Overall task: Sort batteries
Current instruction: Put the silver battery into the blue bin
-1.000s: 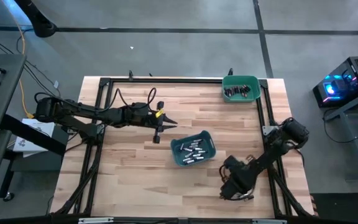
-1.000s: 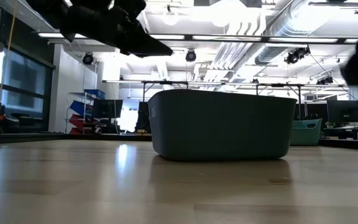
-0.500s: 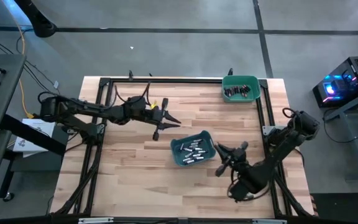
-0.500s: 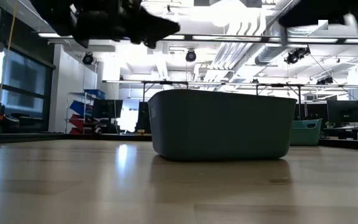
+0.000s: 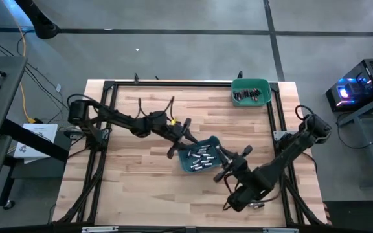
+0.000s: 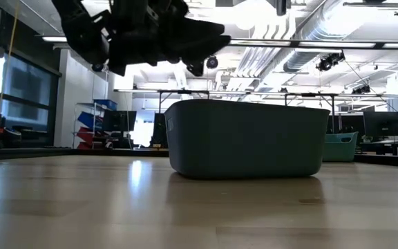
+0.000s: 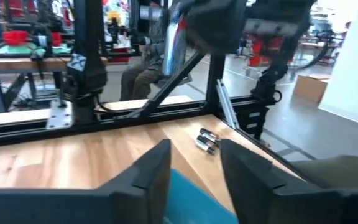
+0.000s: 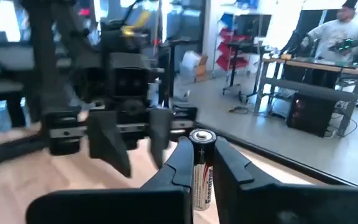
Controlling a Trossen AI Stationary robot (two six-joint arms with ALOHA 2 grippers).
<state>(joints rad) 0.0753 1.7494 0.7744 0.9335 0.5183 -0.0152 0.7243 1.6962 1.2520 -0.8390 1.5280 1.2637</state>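
Right fingers (image 8: 197,163): closed on a battery (image 8: 199,168), held beside the middle bin (image 5: 201,155).
Left fingers (image 7: 194,168): parted, empty, over that bin's edge.
Batteries (image 5: 200,156): piled inside the bin; others (image 5: 248,96) in the corner bin (image 5: 250,92).

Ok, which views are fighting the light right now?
Low view: ceiling lights backlight the left gripper into a silhouette above the bin, with glare on the table. Right wrist view: parts of the room behind wash out, yet the battery in the right gripper reads fine. High view: even light.
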